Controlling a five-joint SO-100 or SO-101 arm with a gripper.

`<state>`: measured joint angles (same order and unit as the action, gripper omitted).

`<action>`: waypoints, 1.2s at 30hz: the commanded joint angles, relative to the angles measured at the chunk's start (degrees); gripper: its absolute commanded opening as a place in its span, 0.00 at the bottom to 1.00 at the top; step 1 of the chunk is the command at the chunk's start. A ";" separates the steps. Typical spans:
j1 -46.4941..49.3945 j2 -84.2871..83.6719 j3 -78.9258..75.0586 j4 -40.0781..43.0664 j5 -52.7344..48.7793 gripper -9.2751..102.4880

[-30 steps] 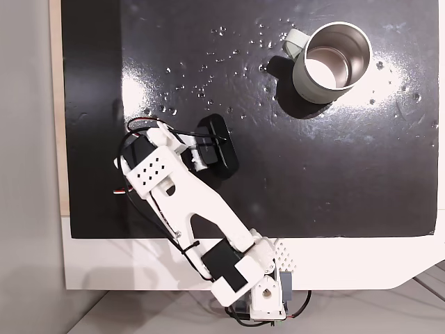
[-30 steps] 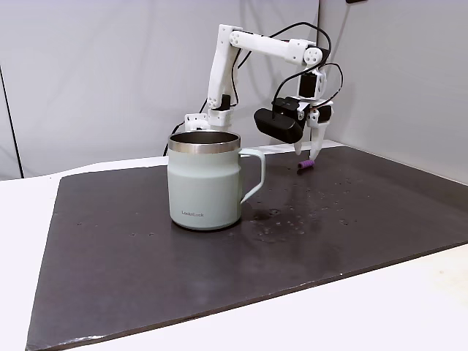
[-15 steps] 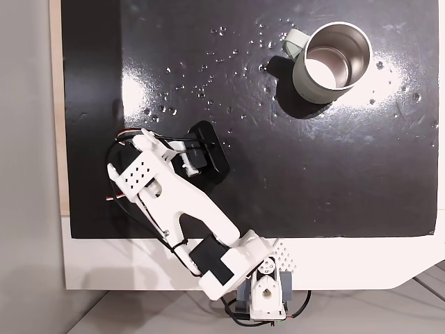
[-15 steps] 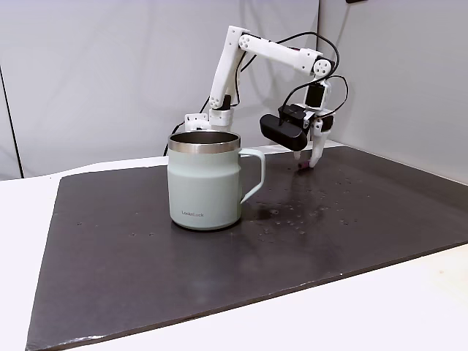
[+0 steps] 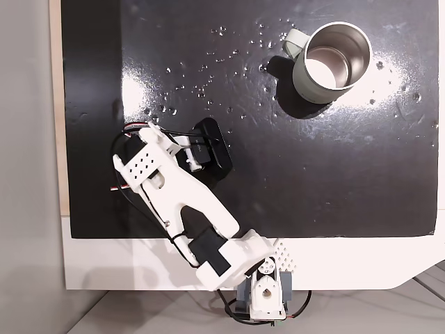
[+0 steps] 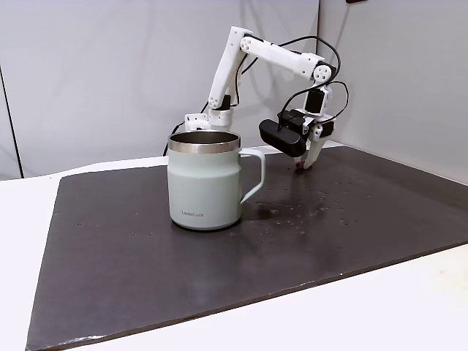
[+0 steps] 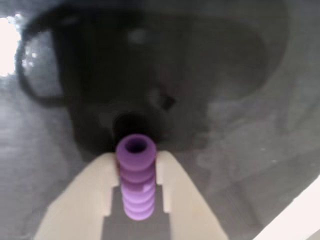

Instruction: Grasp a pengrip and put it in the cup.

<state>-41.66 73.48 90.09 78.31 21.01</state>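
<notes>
Between the cream fingertips of the tool [image 7: 135, 192], clamped on both sides: lilac pengrip [image 7: 136, 180], long axis running along the fingers, hollow end outward, low over the dark bench [image 6: 219, 270], cup [image 6: 204, 179] well apart.

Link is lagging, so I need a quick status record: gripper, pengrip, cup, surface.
gripper: gripper low over the mat, fingers closed on either side of the pengrip
pengrip: pengrip purple, ribbed, held between the fingers, hollow end facing the wrist view
cup: cup upright, empty, handle towards the arm, apart from the gripper
surface: black mat, speckled with droplets
</notes>
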 commanded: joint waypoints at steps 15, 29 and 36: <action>2.81 10.99 -6.24 4.83 -0.62 0.08; 18.02 25.40 -13.97 18.72 -6.50 0.08; 33.93 29.97 -16.35 20.13 -16.61 0.08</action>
<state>-13.01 100.11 77.61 98.17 7.73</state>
